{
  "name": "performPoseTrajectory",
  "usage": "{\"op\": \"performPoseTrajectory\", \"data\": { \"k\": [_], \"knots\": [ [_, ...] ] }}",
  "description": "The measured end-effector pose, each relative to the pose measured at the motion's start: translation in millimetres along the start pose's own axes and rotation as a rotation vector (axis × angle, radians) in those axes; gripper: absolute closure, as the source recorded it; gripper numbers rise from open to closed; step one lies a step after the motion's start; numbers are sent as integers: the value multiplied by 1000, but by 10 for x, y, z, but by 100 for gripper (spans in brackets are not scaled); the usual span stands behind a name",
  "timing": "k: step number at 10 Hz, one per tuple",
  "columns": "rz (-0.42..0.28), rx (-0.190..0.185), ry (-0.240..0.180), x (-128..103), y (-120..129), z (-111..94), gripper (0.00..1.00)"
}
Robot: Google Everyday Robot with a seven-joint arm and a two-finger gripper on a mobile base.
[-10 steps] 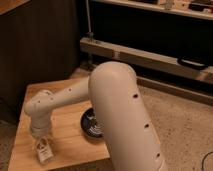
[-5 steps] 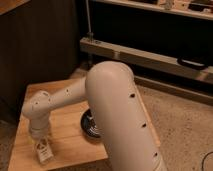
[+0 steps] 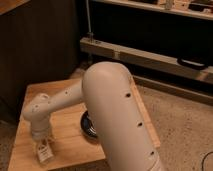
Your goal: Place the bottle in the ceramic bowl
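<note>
My white arm reaches from the lower right across the wooden table (image 3: 65, 135) to its front left part. My gripper (image 3: 44, 149) points down there, below the wrist. A small clear bottle with a pale label (image 3: 45, 154) shows right at the gripper's tip, upright or nearly so, just above or on the tabletop. I cannot tell whether it is gripped. The glossy black ceramic bowl (image 3: 88, 126) sits on the table to the right of the gripper. The arm's thick upper link hides most of it.
The table's front edge runs just below the gripper. A dark wooden wall stands behind the table. A low metal shelf rail (image 3: 150, 57) runs along the back right. Speckled floor (image 3: 185, 125) lies to the right.
The arm's thick link has shifted slightly left and toward the camera. The gripper and bottle stay at about the same spot near the table's front left.
</note>
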Motion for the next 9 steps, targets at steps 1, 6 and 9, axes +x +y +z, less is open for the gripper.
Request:
{"op": "performPoseTrajectory", "data": {
  "k": [1,6,9],
  "knots": [
    [2,4,5,6,0,10,53],
    [38,14,-5,35,-117,-129,99],
    [25,-38,-88,105,-200,-684,100]
  ]
}}
